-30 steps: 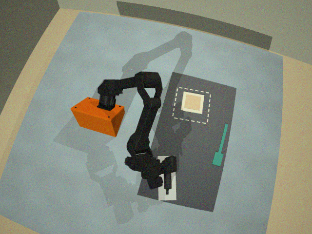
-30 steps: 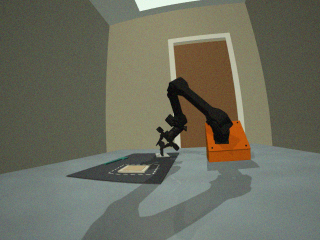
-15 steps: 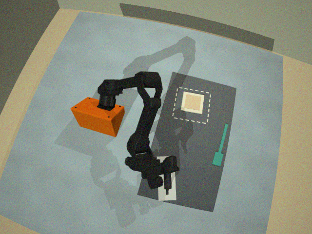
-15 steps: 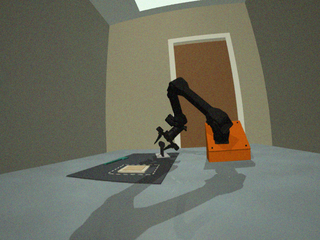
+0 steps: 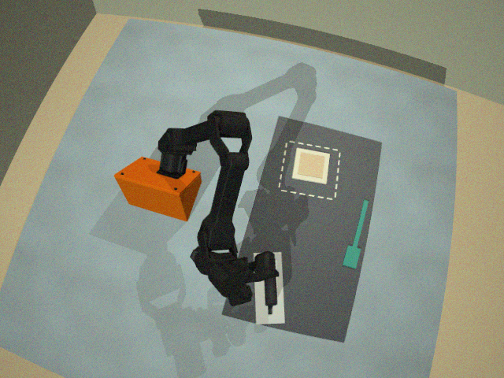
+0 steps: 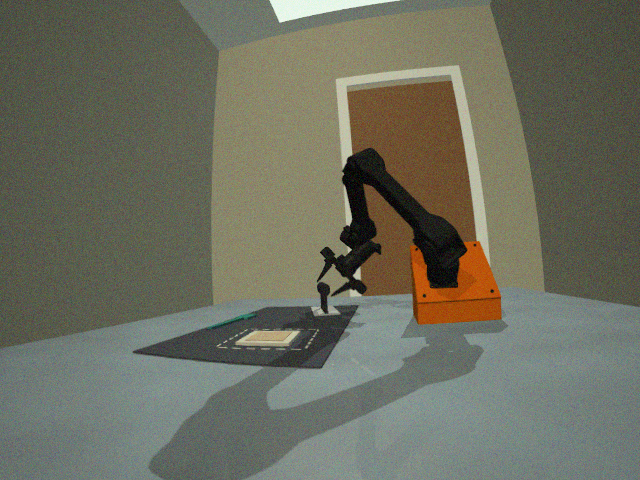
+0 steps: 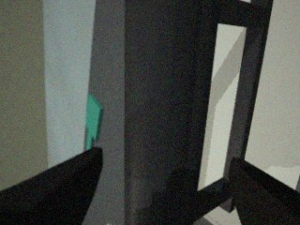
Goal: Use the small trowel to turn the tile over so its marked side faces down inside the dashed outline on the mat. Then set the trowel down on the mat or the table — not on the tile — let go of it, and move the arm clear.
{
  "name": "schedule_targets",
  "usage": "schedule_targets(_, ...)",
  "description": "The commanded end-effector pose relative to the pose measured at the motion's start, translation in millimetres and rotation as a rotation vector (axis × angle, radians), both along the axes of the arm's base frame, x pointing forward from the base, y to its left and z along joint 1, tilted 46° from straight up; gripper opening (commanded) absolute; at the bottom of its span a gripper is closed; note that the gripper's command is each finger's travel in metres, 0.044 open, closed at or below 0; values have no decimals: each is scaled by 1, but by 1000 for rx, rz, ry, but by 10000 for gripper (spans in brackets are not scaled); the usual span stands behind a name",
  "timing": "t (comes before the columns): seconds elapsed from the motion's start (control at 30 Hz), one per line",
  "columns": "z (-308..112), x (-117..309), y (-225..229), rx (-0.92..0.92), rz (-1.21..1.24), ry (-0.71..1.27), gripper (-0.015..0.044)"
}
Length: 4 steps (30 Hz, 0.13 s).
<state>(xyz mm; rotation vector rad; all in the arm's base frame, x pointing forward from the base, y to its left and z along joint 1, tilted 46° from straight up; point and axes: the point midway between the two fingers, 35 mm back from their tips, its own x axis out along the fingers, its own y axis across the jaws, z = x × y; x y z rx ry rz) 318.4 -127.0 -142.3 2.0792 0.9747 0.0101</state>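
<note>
The tile (image 5: 311,165) (image 6: 268,337) lies flat inside the dashed outline (image 5: 337,175) (image 6: 317,334); a tan square in a cream border faces up. I cannot tell if that is the marked side. The small trowel's pale blade (image 5: 262,313) (image 6: 333,312) rests on the mat (image 5: 317,293) (image 6: 175,347) near its lower edge in the top view. Its black handle (image 5: 270,290) (image 6: 324,290) (image 7: 159,94) stands above the blade. My gripper (image 6: 325,288) (image 7: 165,161) is open, its fingertips apart on either side of the handle, holding nothing. The fingertips are partly hidden in the top view.
A teal paddle-shaped tool (image 5: 352,256) (image 6: 242,317) (image 7: 94,114) lies near the mat's right edge in the top view. The orange base block (image 5: 157,201) (image 6: 457,310) stands left of the mat there. The arm bends over the table between base and trowel.
</note>
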Motion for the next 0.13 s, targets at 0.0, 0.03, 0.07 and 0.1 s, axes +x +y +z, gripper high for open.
schedule_targets(0.0,5,-7,-6,3,1,-6,300)
schedule_targets(0.03,6,-9,-8,4,1,-7,300)
schedule_targets(0.07,8,-11,-10,5,1,-8,300)
schedule_targets(0.1,9,-13,-11,6,1,-10,300)
